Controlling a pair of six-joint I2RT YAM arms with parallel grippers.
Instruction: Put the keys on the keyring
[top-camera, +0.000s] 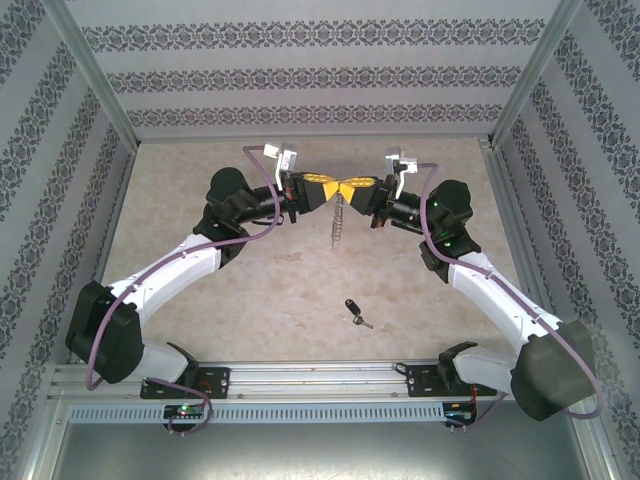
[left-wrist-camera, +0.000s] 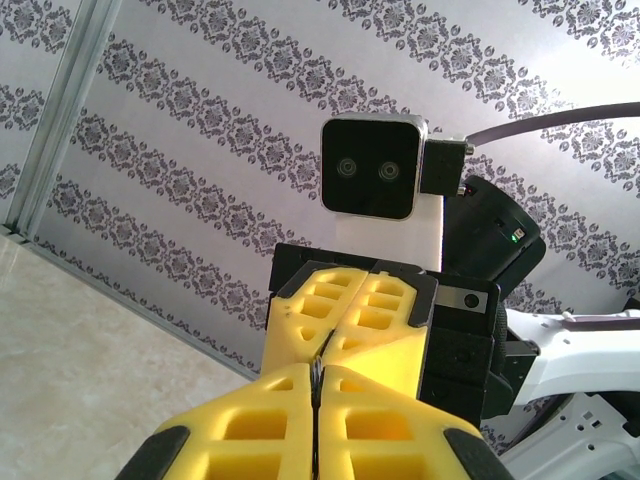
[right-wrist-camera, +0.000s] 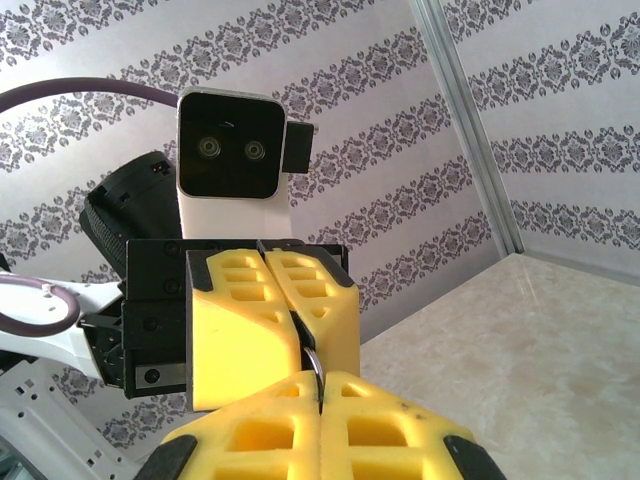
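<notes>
Both grippers meet tip to tip above the middle of the table. The keyring (top-camera: 337, 222) hangs edge-on below that meeting point as a thin grey metal strip with small rings. My left gripper (top-camera: 337, 188) is shut on its top from the left, and my right gripper (top-camera: 353, 186) is shut on it from the right. A sliver of the keyring (left-wrist-camera: 318, 372) shows between the left gripper (left-wrist-camera: 318, 385) pads. A curved bit of the keyring (right-wrist-camera: 316, 362) sticks out of the right gripper (right-wrist-camera: 320, 390). The key (top-camera: 356, 313), black head and short silver blade, lies on the table nearer the arm bases.
The beige table (top-camera: 200, 200) is enclosed by patterned walls and metal corner posts (top-camera: 95, 85). A metal rail (top-camera: 320, 375) with both arm bases runs along the near edge. Open tabletop lies around the key.
</notes>
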